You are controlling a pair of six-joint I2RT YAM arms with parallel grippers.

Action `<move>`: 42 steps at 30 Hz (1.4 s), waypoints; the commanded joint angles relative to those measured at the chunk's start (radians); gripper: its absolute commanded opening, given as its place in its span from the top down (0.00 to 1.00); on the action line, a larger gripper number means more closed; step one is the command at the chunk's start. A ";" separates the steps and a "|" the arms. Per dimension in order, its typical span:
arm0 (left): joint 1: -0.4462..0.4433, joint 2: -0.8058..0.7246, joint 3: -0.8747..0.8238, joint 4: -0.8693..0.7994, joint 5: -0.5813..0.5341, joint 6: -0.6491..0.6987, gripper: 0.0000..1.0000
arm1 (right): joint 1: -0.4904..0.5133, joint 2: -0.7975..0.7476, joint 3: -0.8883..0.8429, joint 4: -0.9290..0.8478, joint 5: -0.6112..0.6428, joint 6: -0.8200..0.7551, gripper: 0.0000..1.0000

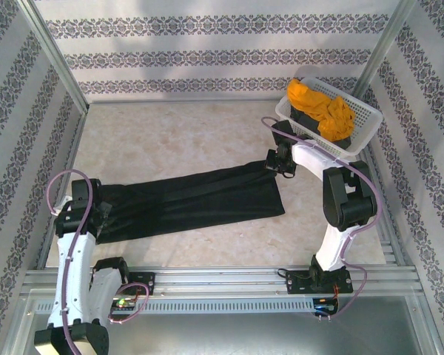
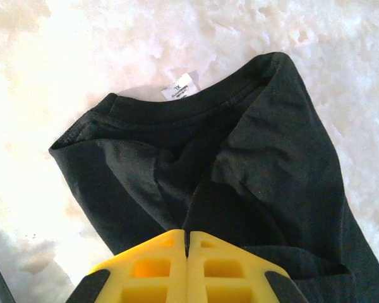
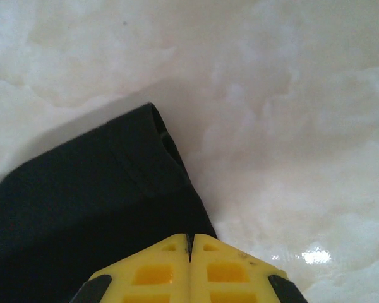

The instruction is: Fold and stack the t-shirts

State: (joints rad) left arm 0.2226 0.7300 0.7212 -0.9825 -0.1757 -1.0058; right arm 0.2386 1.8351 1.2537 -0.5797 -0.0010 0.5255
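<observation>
Left gripper (image 2: 187,238), right gripper (image 3: 189,242) pinch one black t-shirt (image 1: 200,196); one basket (image 1: 367,124).

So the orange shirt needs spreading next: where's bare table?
Widest between the black t-shirt and the back wall, left of the basket. Thin strip along the near rail. Crowded by the basket and right gripper.

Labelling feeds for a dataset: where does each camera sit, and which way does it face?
Top external: above and behind the robot, looking down; both arms show.
Left wrist: on the left arm, looking past its shut left claw at the collar of the black fabric t-shirt.
Right wrist: likewise, past the shut right claw at a shirt corner.
All three share the shirt.
</observation>
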 commanded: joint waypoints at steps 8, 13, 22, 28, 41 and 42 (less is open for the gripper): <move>-0.001 -0.007 -0.050 -0.091 -0.059 -0.066 1.00 | -0.013 -0.101 -0.067 -0.038 0.015 0.057 0.82; 0.000 0.008 -0.051 -0.061 -0.072 -0.063 0.98 | -0.019 -0.140 -0.090 -0.050 -0.011 0.089 0.78; 0.000 0.104 0.017 0.067 -0.042 0.036 0.60 | -0.012 -0.103 -0.059 -0.043 -0.049 0.133 0.76; 0.001 0.237 0.065 0.267 0.073 0.117 0.65 | 0.009 -0.010 0.044 -0.053 -0.067 0.121 0.77; 0.008 0.519 0.138 0.325 0.180 0.198 0.59 | 0.020 -0.048 -0.096 -0.142 -0.152 0.065 0.92; 0.010 0.520 0.141 0.324 0.183 0.204 0.58 | 0.019 -0.064 -0.121 -0.139 -0.155 0.061 0.93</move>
State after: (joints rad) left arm 0.2245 1.2514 0.8276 -0.6643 0.0048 -0.8509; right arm 0.2581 1.8309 1.1839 -0.6739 -0.1318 0.6132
